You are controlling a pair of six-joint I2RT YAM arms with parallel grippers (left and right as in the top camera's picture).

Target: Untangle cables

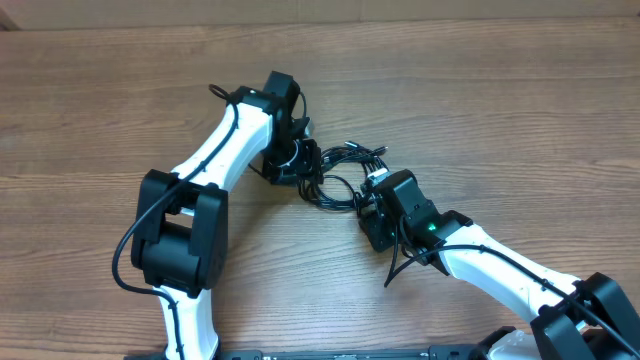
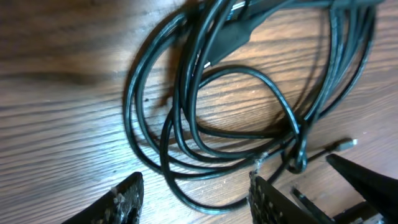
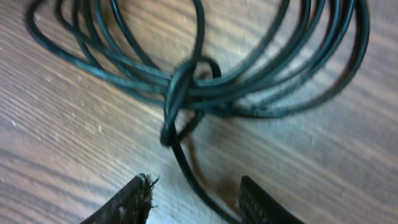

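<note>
The cables (image 1: 340,172) are a tangle of thin black cords in loose loops on the wooden table (image 1: 100,110), between my two grippers. In the left wrist view the loops (image 2: 205,99) lie just ahead of my left gripper (image 2: 196,193), which is open, with one strand passing between its fingers. In the right wrist view the coil (image 3: 199,74) has a knot where one strand wraps the bundle. A single strand runs down between the fingers of my right gripper (image 3: 196,196), which is open. A small silver plug tip (image 2: 348,143) shows at the right.
The left arm (image 1: 200,190) reaches in from the lower left and the right arm (image 1: 500,270) from the lower right. Both gripper heads sit close on either side of the tangle. Bare wood surrounds it.
</note>
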